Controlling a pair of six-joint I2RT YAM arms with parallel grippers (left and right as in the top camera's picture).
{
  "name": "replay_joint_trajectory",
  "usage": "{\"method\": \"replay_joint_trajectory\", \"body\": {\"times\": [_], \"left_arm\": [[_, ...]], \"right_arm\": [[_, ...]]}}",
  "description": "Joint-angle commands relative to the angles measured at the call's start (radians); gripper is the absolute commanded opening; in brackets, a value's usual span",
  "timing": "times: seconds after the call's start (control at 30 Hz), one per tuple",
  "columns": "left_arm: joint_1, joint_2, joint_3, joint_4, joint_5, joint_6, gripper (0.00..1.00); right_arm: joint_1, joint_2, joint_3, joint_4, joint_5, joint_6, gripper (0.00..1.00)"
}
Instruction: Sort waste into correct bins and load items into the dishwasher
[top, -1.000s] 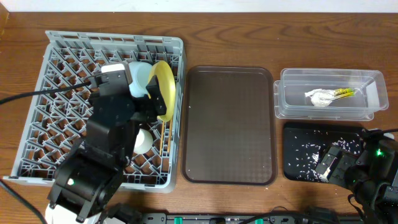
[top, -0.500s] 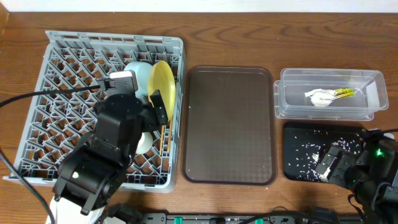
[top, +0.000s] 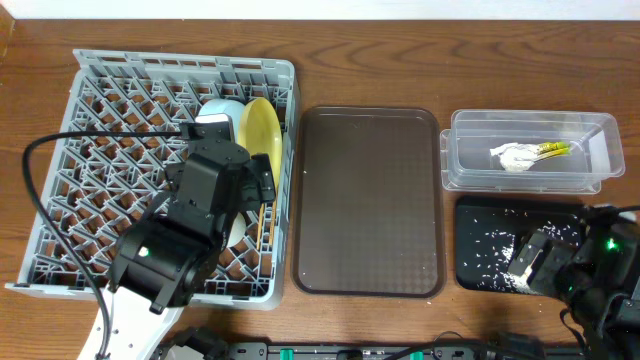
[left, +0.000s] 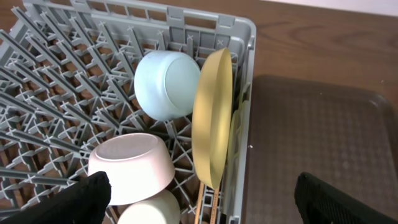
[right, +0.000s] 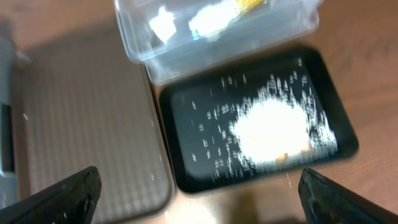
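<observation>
Wooden table (top: 350, 60); plate (left: 212, 118) upright, edge-on

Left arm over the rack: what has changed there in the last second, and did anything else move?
The left gripper, jaws open and empty, has moved down near the yellow plate, hiding more of the light-blue bowl. Nothing was grasped or released. The plate on edge, the right gripper over the black tray, and the napkin and wrapper in the clear tub are unchanged.
</observation>
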Motion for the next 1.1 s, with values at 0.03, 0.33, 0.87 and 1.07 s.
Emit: {"method": "replay_joint_trajectory", "body": {"times": [0.03, 0.33, 0.87, 1.07], "left_arm": [[0.004, 0.028, 0.018, -0.003, -0.003, -0.002, 0.95], [0.004, 0.06, 0.018, -0.003, -0.003, -0.002, 0.96], [0.004, 0.064, 0.018, -0.003, -0.003, -0.002, 0.96], [0.004, 0.064, 0.018, -0.003, -0.003, -0.002, 0.96]], "right_arm": [[0.005, 0.0, 0.003, 0.197, -0.02, 0.006, 0.99], [0.107, -0.132, -0.058, 0.876, -0.169, -0.243, 0.99], [0.141, -0.558, -0.54, 1.288, -0.258, -0.456, 0.99], [0.141, -0.669, -0.719, 1.289, -0.262, -0.455, 0.99]]}}
